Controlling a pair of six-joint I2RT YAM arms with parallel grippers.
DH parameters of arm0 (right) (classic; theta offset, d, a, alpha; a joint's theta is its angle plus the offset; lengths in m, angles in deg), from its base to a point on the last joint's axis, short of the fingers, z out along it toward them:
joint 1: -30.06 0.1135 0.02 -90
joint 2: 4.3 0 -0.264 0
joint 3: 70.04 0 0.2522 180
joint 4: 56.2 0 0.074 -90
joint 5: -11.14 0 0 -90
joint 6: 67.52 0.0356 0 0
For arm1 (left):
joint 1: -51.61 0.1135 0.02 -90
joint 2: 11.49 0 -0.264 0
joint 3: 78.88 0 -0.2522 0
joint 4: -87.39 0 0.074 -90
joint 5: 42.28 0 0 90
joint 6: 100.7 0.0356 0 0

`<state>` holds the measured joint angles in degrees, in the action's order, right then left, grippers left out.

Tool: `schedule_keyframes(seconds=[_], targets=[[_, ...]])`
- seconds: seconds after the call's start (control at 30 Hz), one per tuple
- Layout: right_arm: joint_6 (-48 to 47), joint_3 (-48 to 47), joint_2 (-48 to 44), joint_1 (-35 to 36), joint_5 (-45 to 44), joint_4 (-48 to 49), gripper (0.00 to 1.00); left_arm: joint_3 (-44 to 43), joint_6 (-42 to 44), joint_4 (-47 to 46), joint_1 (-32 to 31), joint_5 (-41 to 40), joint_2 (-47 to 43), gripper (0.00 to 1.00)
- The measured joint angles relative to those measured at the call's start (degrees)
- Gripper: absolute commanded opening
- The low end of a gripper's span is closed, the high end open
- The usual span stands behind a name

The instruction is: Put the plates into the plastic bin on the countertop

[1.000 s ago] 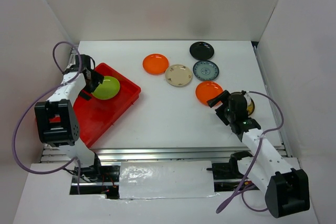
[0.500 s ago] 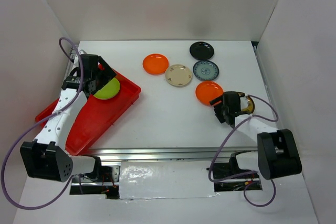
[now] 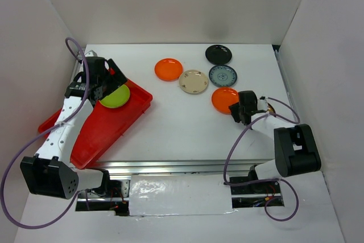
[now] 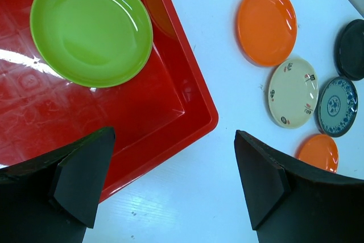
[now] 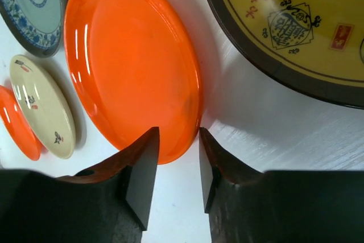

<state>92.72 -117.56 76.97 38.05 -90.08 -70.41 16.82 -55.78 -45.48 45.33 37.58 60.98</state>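
Observation:
A lime green plate (image 3: 115,96) (image 4: 91,27) lies in the red plastic bin (image 3: 108,123) (image 4: 170,106) at the left of the countertop (image 3: 176,123). My left gripper (image 3: 111,78) (image 4: 173,157) hangs wide open and empty above the bin's right corner. My right gripper (image 3: 236,108) (image 5: 179,146) straddles the near rim of an orange plate (image 3: 223,99) (image 5: 131,61). Its jaws are narrowed, one finger over the plate's inside and one at its outer edge, with a gap showing. The plate rests flat on the countertop.
Behind lie another orange plate (image 3: 168,69), a cream plate (image 3: 193,81), a blue-white plate (image 3: 222,76) and a black plate (image 3: 218,54). A yellow motif plate with a dark rim (image 5: 296,15) sits right beside the right gripper. White walls enclose three sides.
The right gripper has dropped onto the orange plate's near rim and its jaws have narrowed. The left arm has risen off the green plate, jaws unchanged.

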Motion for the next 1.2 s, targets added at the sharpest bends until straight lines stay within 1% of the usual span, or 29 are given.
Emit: schedule_keyframes(seconds=[0.07,0.17,0.3,0.5,0.57,0.63,0.7,0.93,1.2], targets=[[0.5,-0.1,0.2,0.1,-0.4,-0.1,0.40,0.0,0.1,-0.1,0.0,0.4,0.0,0.99],[0.9,-0.1,0.6,0.2,-0.4,-0.2,0.46,0.0,0.1,-0.4,0.0,1.0,0.0,0.99],[1.3,-0.4,0.7,0.4,-0.4,-0.9,0.48,0.0,0.1,-0.4,0.0,1.2,-0.3,0.99],[2.7,-6.3,4.5,0.5,-0.5,-6.1,0.44,0.0,0.1,-0.4,0.0,1.3,-1.5,0.99],[3.5,-8.3,5.9,0.7,-1.1,-8.0,0.40,0.0,0.1,-0.4,0.0,1.5,-1.7,0.99],[4.2,-10.6,7.4,1.6,-2.2,-10.8,0.37,0.0,0.0,-0.5,0.0,1.7,-1.7,0.99],[4.9,-12.8,8.8,2.8,-3.5,-13.5,0.36,0.0,0.0,-0.6,0.0,2.1,-1.8,0.99],[7.6,-19.1,12.9,6.9,-8.5,-21.0,0.41,-0.2,0.3,-0.5,0.2,2.7,-2.1,0.99],[11.0,-26.7,18.3,9.9,-12.6,-29.9,0.41,-0.2,1.6,-0.5,2.4,4.3,-4.0,0.99]])
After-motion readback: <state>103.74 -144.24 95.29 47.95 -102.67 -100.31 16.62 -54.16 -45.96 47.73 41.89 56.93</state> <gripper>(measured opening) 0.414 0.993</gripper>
